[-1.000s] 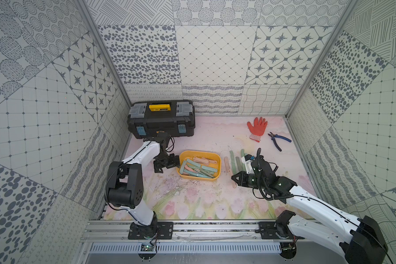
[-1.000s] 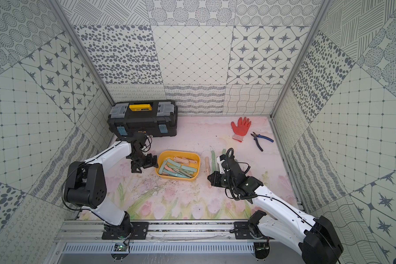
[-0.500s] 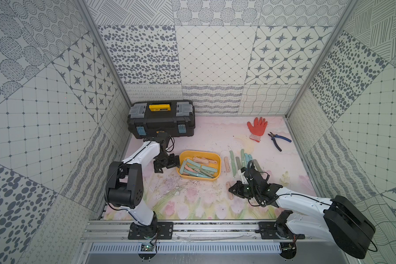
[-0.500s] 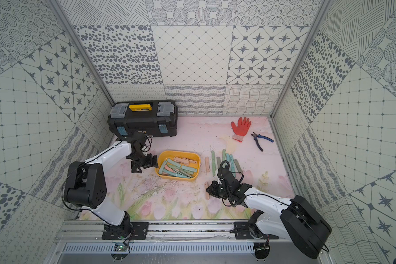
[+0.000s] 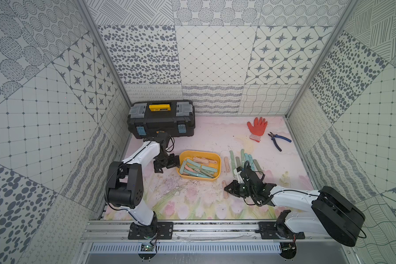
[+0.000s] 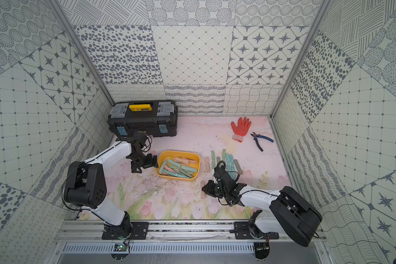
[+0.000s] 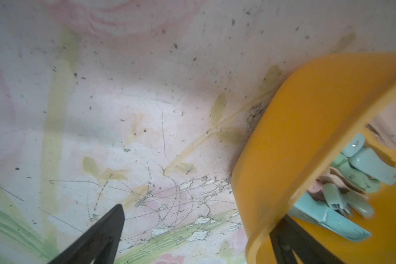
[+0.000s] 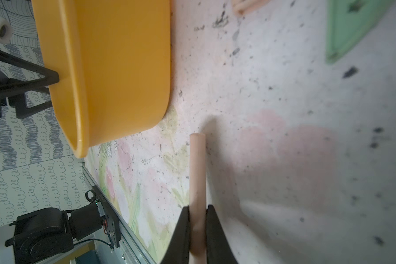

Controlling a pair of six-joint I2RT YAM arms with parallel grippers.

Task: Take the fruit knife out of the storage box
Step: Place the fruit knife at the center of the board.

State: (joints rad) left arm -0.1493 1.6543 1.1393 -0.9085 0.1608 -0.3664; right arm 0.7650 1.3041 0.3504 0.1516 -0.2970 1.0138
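Observation:
The yellow storage box [image 5: 198, 178] [image 6: 178, 151] sits mid-table with several pastel fruit knives [image 5: 198, 168] [image 6: 177, 168] [image 7: 352, 178] inside. My left gripper [image 5: 167, 165] [image 6: 145, 165] [image 7: 200, 214] is open and straddles the box's left end wall [image 7: 306, 137], one finger inside and one outside. My right gripper [image 5: 228, 189] [image 6: 205, 188] [image 8: 197, 209] is shut on a pink fruit knife [image 5: 225, 190] [image 6: 203, 190] [image 8: 197, 164]. It holds the knife low over the mat, in front of the box's right corner [image 8: 114, 68]. I cannot tell whether the knife touches the mat.
Several more knives [image 5: 242, 160] [image 6: 224, 160] lie in a row on the mat right of the box. A black toolbox [image 5: 161, 121] stands at the back left. An orange glove [image 5: 257, 128] and blue-handled pliers [image 5: 279, 140] lie at the back right. A metal rail [image 5: 215, 226] runs along the front edge.
My right gripper has moved toward the front and down to the mat with the pink knife in it. The left gripper has stayed at the box's end.

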